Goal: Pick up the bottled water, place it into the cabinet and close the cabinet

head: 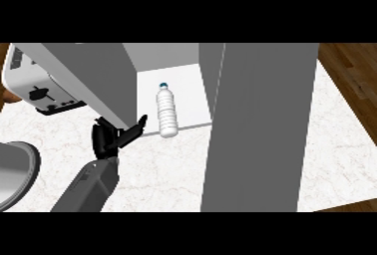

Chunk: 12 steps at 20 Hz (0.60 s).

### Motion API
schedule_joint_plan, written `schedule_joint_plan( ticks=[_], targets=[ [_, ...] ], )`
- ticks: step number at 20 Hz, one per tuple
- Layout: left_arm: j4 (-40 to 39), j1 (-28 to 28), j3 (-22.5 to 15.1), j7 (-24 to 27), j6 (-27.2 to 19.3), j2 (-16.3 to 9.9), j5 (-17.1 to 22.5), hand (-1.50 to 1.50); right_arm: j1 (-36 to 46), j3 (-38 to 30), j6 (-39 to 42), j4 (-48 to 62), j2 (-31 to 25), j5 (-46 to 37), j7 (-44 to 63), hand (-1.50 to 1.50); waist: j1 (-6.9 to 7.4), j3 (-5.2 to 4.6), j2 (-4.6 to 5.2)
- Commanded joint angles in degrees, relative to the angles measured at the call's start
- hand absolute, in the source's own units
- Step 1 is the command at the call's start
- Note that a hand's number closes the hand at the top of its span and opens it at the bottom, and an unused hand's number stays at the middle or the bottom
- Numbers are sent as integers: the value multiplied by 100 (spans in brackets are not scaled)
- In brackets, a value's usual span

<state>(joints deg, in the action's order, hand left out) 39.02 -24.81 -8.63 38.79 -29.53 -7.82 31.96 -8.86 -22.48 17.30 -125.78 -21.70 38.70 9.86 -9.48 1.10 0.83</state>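
The clear plastic water bottle with the blue cap (168, 110) lies on its side on the white floor of the grey cabinet (184, 74). Its cap points toward the back of the cabinet, and its round bottom sticks out a little past the front edge of the floor. So the bottle's long way runs straight in and out of the cabinet. Nothing else can be seen inside. The left hand (110, 135) is black and sits just to the left of the bottle's bottom end, close to it but not touching it. Its fingers are loose and spread, and they hold nothing. The hand is up against the lower corner of the grey left door (92, 79), and it looks like it touches that door. The tall grey right door (261, 129) stands open on the far side of the bottle. The right hand does not show at all, so the left hand is the only one seen near the doors. I think the bottle is already put away, and shutting the doors is what is left. The silver toaster (33, 87) and a round grey pan (13, 169) sit on the white marble counter (169, 169), off to the left.
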Motion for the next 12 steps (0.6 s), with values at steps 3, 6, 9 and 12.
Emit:
schedule_joint_plan(
  ticks=[3, 6, 9, 12],
  targets=[
    [-226, -1484, -39, -527, -209, 367, -8, -150, 56, 15, 108, 110, -63, 94, 16, -150, -330, -131, 166],
    [-221, -1528, -135, -563, -285, 387, -72, -150, 85, 24, 108, 133, -61, 29, -6, -150, -309, -125, 147],
    [-256, -1462, -195, -450, -297, 271, -168, -150, 109, 0, 164, 119, -107, 107, -1, -150, -382, -130, 151],
    [-197, -1530, -344, -452, -283, 229, -288, -150, 229, 6, 163, 102, -216, 113, 59, -150, -361, -135, 147]
  ],
)
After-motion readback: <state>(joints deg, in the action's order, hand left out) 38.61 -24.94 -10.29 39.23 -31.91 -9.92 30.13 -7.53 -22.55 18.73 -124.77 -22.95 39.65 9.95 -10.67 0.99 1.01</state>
